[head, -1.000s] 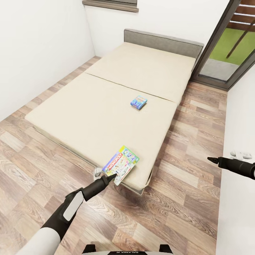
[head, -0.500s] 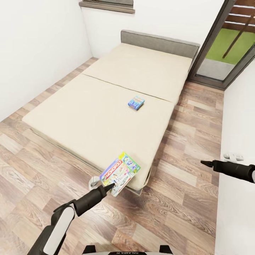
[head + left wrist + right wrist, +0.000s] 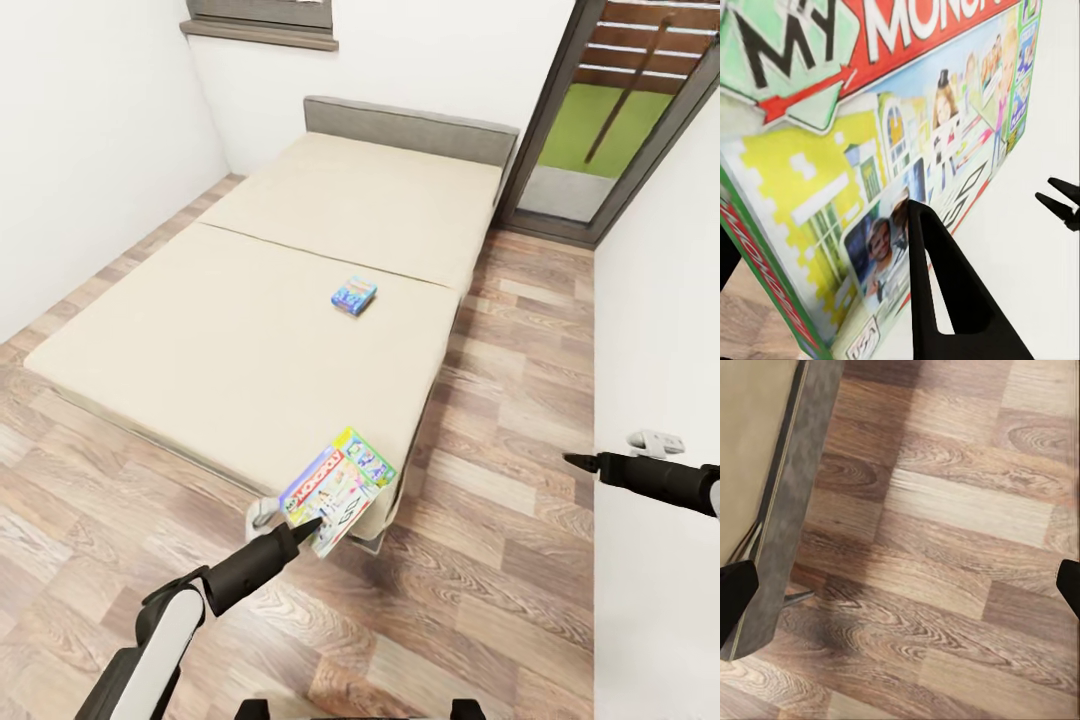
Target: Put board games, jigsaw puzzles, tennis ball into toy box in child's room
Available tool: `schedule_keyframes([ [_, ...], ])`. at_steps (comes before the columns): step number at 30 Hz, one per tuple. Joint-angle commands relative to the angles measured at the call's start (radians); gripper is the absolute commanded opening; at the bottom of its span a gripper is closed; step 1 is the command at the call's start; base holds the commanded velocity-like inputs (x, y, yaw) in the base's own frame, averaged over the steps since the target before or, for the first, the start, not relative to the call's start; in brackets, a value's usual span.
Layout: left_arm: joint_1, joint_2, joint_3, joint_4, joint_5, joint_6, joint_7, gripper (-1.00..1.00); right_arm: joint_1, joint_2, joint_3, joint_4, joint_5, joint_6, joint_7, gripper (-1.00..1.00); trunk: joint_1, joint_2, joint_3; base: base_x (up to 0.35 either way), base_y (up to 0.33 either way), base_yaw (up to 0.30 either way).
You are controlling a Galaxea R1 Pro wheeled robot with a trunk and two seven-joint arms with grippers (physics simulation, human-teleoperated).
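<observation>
the left gripper (image 3: 312, 523) is clamped on the monopoly box (image 3: 338, 486), one finger (image 3: 945, 285) lying flat across its printed lid in the left wrist view. the box sits tilted in the grip, right at the near corner of the bed (image 3: 200, 330); whether it rests on the mattress edge or is lifted clear of it i cannot tell. the right gripper (image 3: 572, 461) hangs out over the wood floor (image 3: 945, 547) beside the bed, its fingertips spread wide and holding nothing. further up the mattress, near the seam across its middle and toward the right edge, lies a small blue game (image 3: 354, 296), untouched. as i judge it, the task is barely begun: one game is in hand but not yet boxed, the second waits on the bed, and everything on the table remains to be done.
</observation>
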Motion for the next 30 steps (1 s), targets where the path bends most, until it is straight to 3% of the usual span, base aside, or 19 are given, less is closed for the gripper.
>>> schedule_keyframes([
  [1, 0.017, 0.000, 0.002, -0.036, 0.004, 0.006, 0.001, -1.00, -0.001, 0.001, 0.000, -0.001, 0.009, 0.004, 0.010, 1.00, 0.000, 0.000, 0.001, 0.000, 0.000, -0.187],
  [11, 0.025, 0.000, 0.002, -0.076, 0.007, 0.026, 0.000, -1.00, 0.024, 0.023, 0.003, -0.033, 0.009, 0.004, 0.011, 1.00, 0.000, 0.000, 0.015, 0.000, 0.000, -0.108],
  [14, 0.027, 0.001, 0.003, -0.084, 0.032, 0.030, 0.000, -1.00, 0.038, 0.031, 0.007, -0.050, 0.008, 0.004, 0.011, 1.00, 0.000, 0.000, 0.020, 0.000, 0.000, -0.087],
  [18, 0.028, 0.004, 0.003, -0.089, 0.062, 0.032, 0.001, -1.00, 0.045, 0.045, 0.046, -0.060, 0.009, 0.004, 0.011, 1.00, 0.000, 0.000, 0.024, 0.000, 0.000, -0.054],
  [27, 0.037, 0.008, 0.007, -0.112, 0.077, 0.034, 0.002, -1.00, 0.048, 0.053, 0.077, -0.061, 0.009, 0.004, 0.010, 1.00, -0.034, 0.063, 0.054, 0.000, 0.000, -0.014],
  [30, 0.043, 0.010, 0.005, -0.122, 0.079, 0.035, 0.001, -1.00, 0.054, 0.081, 0.077, -0.062, 0.008, 0.004, 0.011, 1.00, -0.046, 0.084, 0.064, 0.000, 0.000, -0.002],
])
